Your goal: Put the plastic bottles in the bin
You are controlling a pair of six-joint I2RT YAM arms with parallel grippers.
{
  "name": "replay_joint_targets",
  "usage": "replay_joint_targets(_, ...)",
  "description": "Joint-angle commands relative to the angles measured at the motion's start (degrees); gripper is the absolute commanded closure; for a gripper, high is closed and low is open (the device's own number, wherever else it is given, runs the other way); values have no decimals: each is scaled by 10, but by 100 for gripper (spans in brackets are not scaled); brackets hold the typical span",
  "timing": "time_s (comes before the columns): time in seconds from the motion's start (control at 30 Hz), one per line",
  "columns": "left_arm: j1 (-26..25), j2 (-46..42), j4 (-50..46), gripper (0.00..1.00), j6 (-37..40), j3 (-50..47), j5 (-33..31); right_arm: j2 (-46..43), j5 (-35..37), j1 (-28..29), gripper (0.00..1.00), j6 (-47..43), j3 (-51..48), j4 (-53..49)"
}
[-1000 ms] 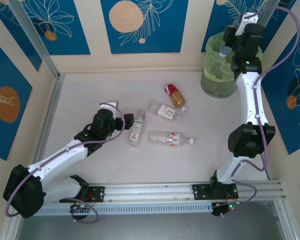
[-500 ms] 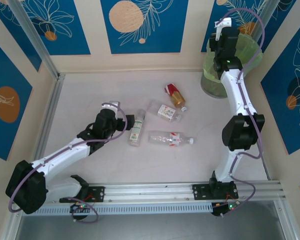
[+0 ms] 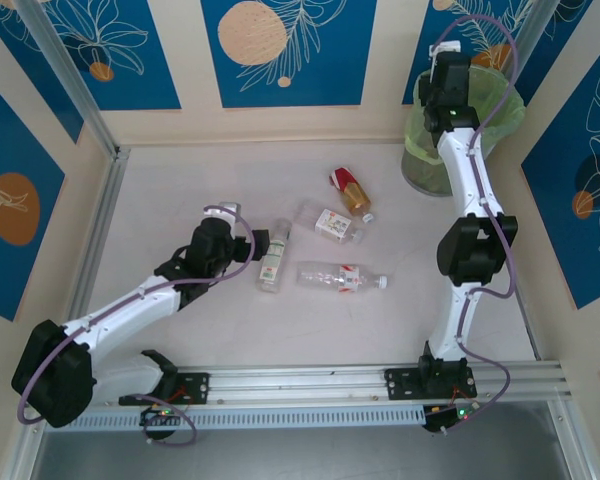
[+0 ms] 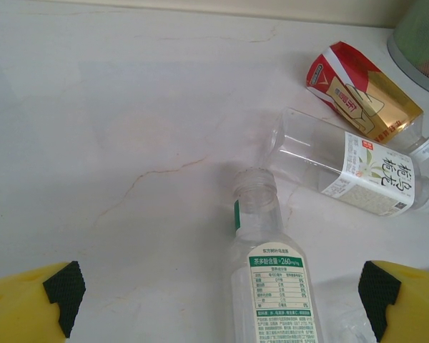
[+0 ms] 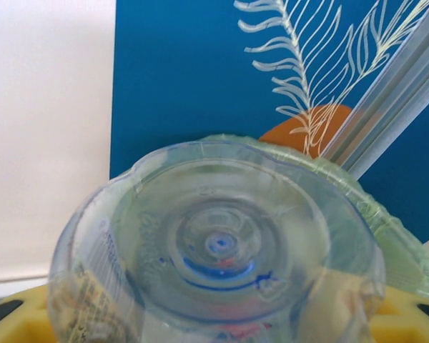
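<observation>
Right arm (image 3: pixel 470 250) is stretched to the back-right corner, with the right claw (image 3: pixel 446 70) up at the back-left rim of the bin (image 3: pixel 420 160). In the right wrist view a clear bottle (image 5: pixel 218 250) sits base-on to the lens, between the 2 yellow fingers (image 5: pixel 404 321) at the bottom corners. Something blue shows through its base, and the green-lined bin rim is just behind it. Can't tell whether the right claw is clamping that bottle or standing off it, because the bottle body hides the contact faces.

Left claw (image 3: pixel 250 247) is spread wide, well above the bench (image 3: pixel 170 190), left of centre. Its 2 black pads (image 4: pixel 63 289) sit well apart, 1 on either side of the green-label bottle (image 4: pixel 272 286), and neither touches it. That bottle lies flat with an open neck pointing away from the claw, toward the back wall.

3 more bottles lie loose on the bench:
- white-label bottle (image 3: pixel 330 222): just beyond the green-label one and lying crosswise to it.
- red-and-gold bottle (image 3: pixel 350 190): just behind the white-label one. It is the nearest of the 4 to the bin, but well apart from it.
- red-label bottle (image 3: pixel 342 277): just right of the green-label one, on its side, white cap pointing right.

The bin stands upright in the back-right corner of the bench, close to the wall panels (image 3: pixel 280 50).
</observation>
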Motion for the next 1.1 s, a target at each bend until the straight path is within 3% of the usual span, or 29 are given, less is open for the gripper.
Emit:
replay_joint_targets(0.0,-3,7,14,0,-4,0,5,-30,0,-3,47,29,6,24)
replay_joint_targets(0.17,-3,14,23,0,-8,-4,9,-33,71,1,47,-24,-105,205)
replay_joint_targets(0.37,-3,15,15,0,-5,-7,3,-6,82,-18,46,-19,-128,280)
replay_joint_targets(0.7,-3,23,24,0,-12,-7,6,117,12,-65,37,157,114,-33)
replay_joint_targets(0.97,-3,29,28,0,-14,-7,12,154,16,-70,13,179,184,-117)
replay_joint_targets(1.07,-3,32,29,0,-13,-4,14,143,2,-70,10,186,184,-126)
